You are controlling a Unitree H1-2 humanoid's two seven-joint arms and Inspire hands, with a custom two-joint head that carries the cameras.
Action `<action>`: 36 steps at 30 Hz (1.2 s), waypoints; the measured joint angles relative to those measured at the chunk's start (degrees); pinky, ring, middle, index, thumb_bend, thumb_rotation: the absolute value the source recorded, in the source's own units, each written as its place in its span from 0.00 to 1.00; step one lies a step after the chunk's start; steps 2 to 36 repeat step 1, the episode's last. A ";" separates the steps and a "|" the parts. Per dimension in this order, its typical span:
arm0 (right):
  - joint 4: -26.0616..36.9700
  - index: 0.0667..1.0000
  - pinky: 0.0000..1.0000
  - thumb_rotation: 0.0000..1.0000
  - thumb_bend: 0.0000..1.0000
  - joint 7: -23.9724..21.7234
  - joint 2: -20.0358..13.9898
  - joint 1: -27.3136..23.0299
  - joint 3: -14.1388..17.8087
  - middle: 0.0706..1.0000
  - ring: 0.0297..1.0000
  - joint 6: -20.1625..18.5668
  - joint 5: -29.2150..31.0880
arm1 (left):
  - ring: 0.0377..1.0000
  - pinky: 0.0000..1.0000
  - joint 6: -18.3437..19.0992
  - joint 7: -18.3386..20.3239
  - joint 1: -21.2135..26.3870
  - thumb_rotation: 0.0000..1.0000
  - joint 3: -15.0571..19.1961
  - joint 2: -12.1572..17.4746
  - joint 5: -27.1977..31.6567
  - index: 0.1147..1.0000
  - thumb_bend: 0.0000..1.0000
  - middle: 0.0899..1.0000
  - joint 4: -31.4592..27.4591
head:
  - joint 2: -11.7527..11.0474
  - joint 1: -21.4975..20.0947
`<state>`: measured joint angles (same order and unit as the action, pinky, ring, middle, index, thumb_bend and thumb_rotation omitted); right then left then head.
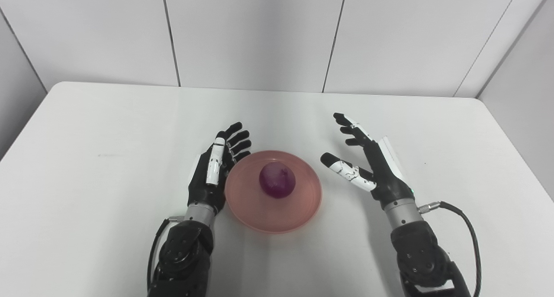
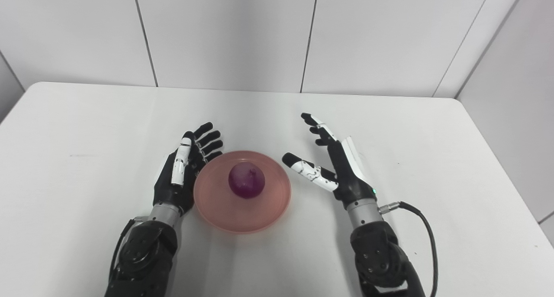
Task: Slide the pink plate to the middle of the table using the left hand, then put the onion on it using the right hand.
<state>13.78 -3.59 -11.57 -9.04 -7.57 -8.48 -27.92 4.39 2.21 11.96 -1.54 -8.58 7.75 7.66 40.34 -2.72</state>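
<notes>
- Onion [image 1: 277, 179] sits on pink plate [image 1: 259, 217], mid-table [image 1: 108, 128].
- Left hand [image 1: 212, 171] at plate's 9 o'clock, just beside rim, fingers spread, empty.
- Right hand [image 1: 368, 167] at 3 o'clock, apart, splayed, empty.

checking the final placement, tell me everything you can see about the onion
The onion is a small round red-purple bulb with smooth, slightly glossy skin and a darker spot at its top. It looks whole and unpeeled. It sits near the middle of the pink plate, touching only the plate. Neither hand holds it: the left hand lies beside the plate's left rim, and the right hand is open to the right, clear of the plate.
</notes>
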 measured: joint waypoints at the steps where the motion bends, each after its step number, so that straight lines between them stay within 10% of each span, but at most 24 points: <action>1: 0.00 0.89 0.79 1.00 0.56 0.05 0.13 0.15 0.11 0.89 0.86 0.02 0.46 | 0.80 0.77 -0.12 0.00 0.00 1.00 0.00 0.00 0.00 0.77 0.40 0.79 0.05 | 0.00 -0.09; 36: 0.00 0.89 0.79 1.00 0.56 0.05 0.13 0.15 0.11 0.89 0.86 0.02 0.46 | 0.80 0.77 -0.12 0.00 0.00 1.00 0.00 0.00 0.00 0.77 0.40 0.79 0.05 | 0.00 -0.09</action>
